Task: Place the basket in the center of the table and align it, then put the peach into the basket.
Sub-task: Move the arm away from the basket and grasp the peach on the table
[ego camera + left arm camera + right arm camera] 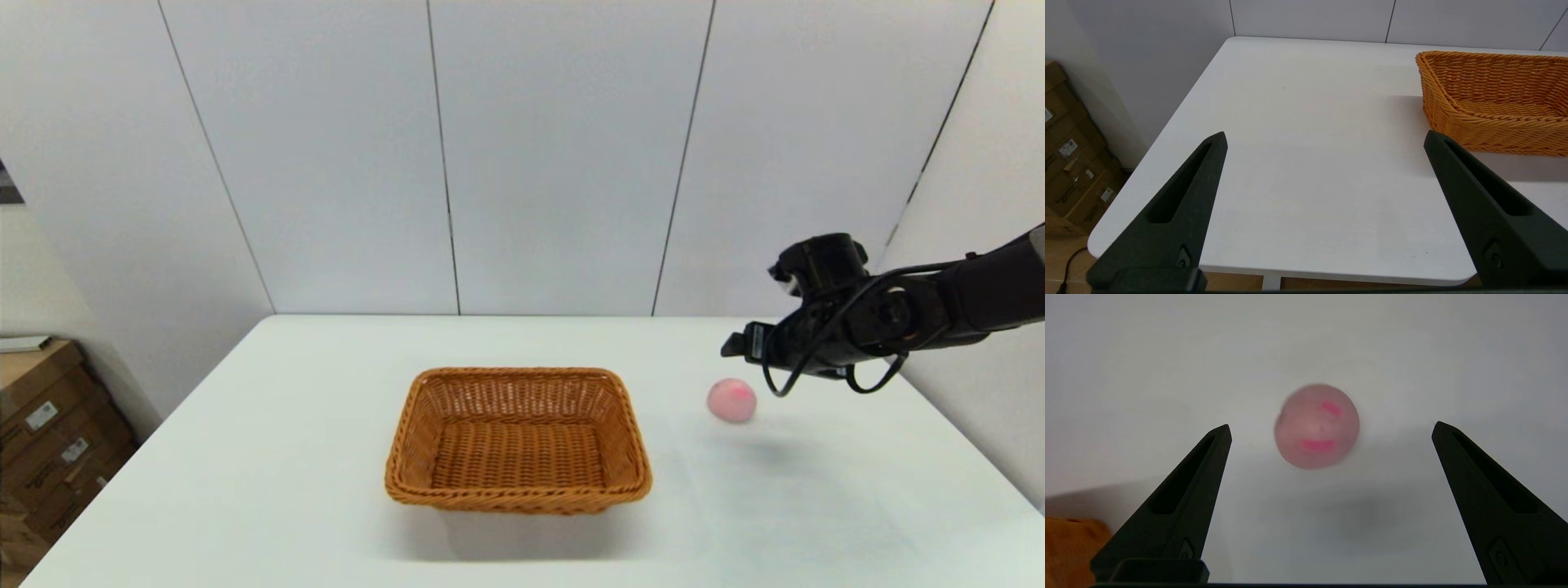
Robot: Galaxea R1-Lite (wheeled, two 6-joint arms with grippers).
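basket (518, 441): woven wicker, orange-brown, ribbed rough weave, braided rim, slight sheen
table (245, 457): white, smooth, matt top
peach (731, 400): pale pink skin, matt, with a darker pink blush
right gripper (1331, 430): black matt plastic fingers, smooth
left gripper (1325, 136): same black matt plastic
boxes (45, 433), lower left of the head view: brown cardboard with paper labels

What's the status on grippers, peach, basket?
Right gripper open, hovering over small round pale-pink peach. Left gripper open, parked clear. Rectangular orange-brown wicker basket mid-table, empty. Nothing in the way.
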